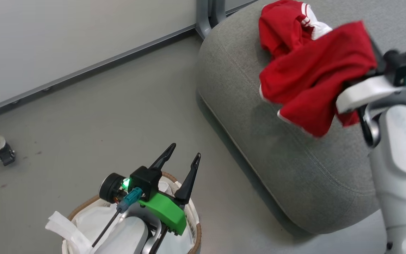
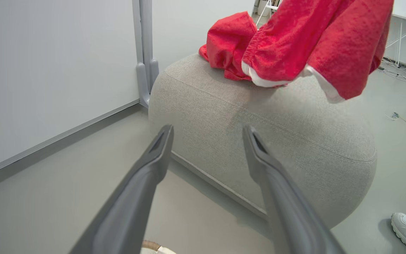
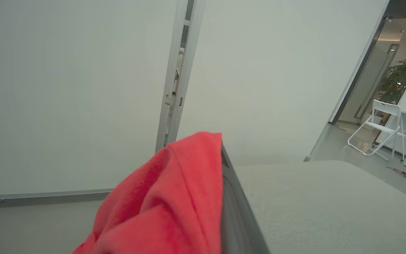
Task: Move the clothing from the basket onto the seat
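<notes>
Clothing status: red garment [image 1: 312, 81] w/ white trim hangs from my R pincer [image 3: 210, 158], which is clamped on it, above seat [image 1: 294, 169]. Second red piece [image 1: 284, 24] lies on seat top. My L pincer [image 1: 185, 150] is spread wide, empty, over basket [image 1: 79, 207]; white liner [image 1: 93, 218] visible inside.

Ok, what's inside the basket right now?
White liner fabric shows along the inner sides of the basket. The left gripper and its arm cover the middle, so I can't tell whether anything lies at the bottom.
</notes>
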You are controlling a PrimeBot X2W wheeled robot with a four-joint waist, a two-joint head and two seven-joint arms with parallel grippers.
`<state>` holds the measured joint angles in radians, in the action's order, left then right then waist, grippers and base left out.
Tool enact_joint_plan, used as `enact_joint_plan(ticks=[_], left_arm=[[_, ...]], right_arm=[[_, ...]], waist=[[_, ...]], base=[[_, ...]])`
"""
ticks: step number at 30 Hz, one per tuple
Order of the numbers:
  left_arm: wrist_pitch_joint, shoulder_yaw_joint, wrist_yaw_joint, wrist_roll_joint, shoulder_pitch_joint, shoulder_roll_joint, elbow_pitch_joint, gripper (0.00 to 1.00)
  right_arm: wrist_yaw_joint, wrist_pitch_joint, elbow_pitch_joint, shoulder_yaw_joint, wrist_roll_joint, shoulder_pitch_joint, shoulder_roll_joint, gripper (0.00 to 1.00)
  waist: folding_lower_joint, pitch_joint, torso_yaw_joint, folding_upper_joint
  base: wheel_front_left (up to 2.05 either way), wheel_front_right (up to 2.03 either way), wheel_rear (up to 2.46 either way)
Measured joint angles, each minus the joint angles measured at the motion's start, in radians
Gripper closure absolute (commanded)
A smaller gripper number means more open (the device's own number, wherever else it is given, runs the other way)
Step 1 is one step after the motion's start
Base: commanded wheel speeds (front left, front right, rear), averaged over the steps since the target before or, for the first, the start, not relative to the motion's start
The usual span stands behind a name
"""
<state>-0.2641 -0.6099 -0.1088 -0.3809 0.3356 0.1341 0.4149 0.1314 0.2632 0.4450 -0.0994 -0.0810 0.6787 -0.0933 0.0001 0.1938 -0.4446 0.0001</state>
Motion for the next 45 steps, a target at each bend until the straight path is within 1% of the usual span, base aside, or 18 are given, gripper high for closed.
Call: enact_joint_plan(ticks=[2, 5, 10, 14, 17, 22, 29, 33, 37, 38, 39, 40, 41, 42, 45], left_arm=[[0.000, -0.003, -0.001, 0.004, 0.009, 0.005, 0.001, 0.00], [0.002, -0.007, -0.001, 0.008, 0.020, 0.013, -0.004, 0.00], [0.022, -0.019, -0.001, 0.020, 0.035, 0.035, -0.030, 0.00], [0.040, -0.034, -0.002, 0.030, 0.060, 0.046, -0.066, 0.00], [0.058, -0.035, -0.001, 0.034, 0.077, 0.054, -0.095, 0.00], [0.083, -0.041, 0.007, 0.051, 0.102, 0.065, -0.137, 0.00], [0.115, -0.055, 0.013, 0.061, 0.110, 0.082, -0.180, 0.00], [0.121, -0.055, 0.021, 0.060, 0.105, 0.096, -0.194, 0.00], [0.131, -0.061, 0.026, 0.056, 0.082, 0.107, -0.202, 0.00], [0.131, -0.061, 0.028, 0.056, 0.079, 0.108, -0.204, 0.00], [0.131, -0.062, 0.030, 0.055, 0.078, 0.108, -0.206, 0.00], [0.131, -0.062, 0.031, 0.051, 0.077, 0.109, -0.208, 0.00], [0.131, -0.063, 0.031, 0.047, 0.075, 0.109, -0.209, 0.00], [0.132, -0.064, 0.031, 0.046, 0.073, 0.108, -0.209, 0.00], [0.136, -0.066, 0.035, 0.030, 0.062, 0.103, -0.206, 0.00]], right_arm=[[0.000, -0.001, 0.024, -0.009, -0.010, 0.084, -0.037, 1.00], [0.000, -0.021, 0.059, -0.027, -0.038, 0.233, -0.113, 1.00], [0.000, -0.084, 0.124, -0.072, -0.076, 0.462, -0.227, 1.00], [0.000, -0.122, 0.199, -0.103, -0.138, 0.579, -0.340, 1.00], [0.000, -0.151, 0.276, -0.128, -0.166, 0.616, -0.382, 1.00], [0.000, -0.141, 0.371, -0.231, -0.201, 0.630, -0.405, 1.00], [0.000, -0.109, 0.498, -0.365, -0.280, 0.484, -0.346, 1.00], [0.000, -0.067, 0.556, -0.394, -0.299, 0.413, -0.309, 1.00], [0.000, -0.037, 0.602, -0.403, -0.309, 0.373, -0.298, 1.00], [0.000, -0.031, 0.606, -0.402, -0.313, 0.365, -0.294, 0.92], [0.000, -0.023, 0.608, -0.399, -0.320, 0.357, -0.288, 0.67], [0.000, -0.019, 0.613, -0.394, -0.321, 0.350, -0.277, 0.57], [0.000, -0.014, 0.616, -0.385, -0.320, 0.342, -0.264, 0.13], [0.000, -0.010, 0.622, -0.378, -0.314, 0.337, -0.253, 0.00], [0.000, -0.004, 0.646, -0.339, -0.277, 0.325, -0.231, 0.00]], waist=[[0.0000, 0.011, 0.016, 0.0000], [0.0000, 0.030, 0.043, 0.0000], [0.0000, 0.074, 0.087, 0.0000], [0.0000, 0.114, 0.128, 0.0000], [0.0001, 0.151, 0.154, 0.0000], [0.0001, 0.213, 0.191, 0.0000], [0.0001, 0.286, 0.223, 0.0000], [0.0001, 0.302, 0.227, 0.0000], [0.0000, 0.294, 0.215, 0.0000], [0.0000, 0.291, 0.211, 0.0000], [0.0000, 0.288, 0.208, 0.0000], [0.0000, 0.284, 0.204, 0.0000], [0.0000, 0.280, 0.200, 0.0000], [0.0000, 0.276, 0.197, 0.0000], [0.0000, 0.259, 0.188, 0.0000]], base=[[0.00, 0.00, 0.00], [0.00, 0.00, 0.00], [0.00, 0.00, 0.00], [0.00, 0.00, 0.00], [0.00, 0.00, 0.00], [0.00, 0.00, 0.00], [0.00, 0.00, 0.00], [0.00, 0.00, 0.00], [0.00, 0.00, 0.00], [0.00, 0.00, 0.00], [0.00, 0.00, 0.00], [0.00, 0.00, 0.00], [0.00, 0.00, 0.00], [0.00, 0.00, 0.00], [0.00, 0.00, 0.00]])
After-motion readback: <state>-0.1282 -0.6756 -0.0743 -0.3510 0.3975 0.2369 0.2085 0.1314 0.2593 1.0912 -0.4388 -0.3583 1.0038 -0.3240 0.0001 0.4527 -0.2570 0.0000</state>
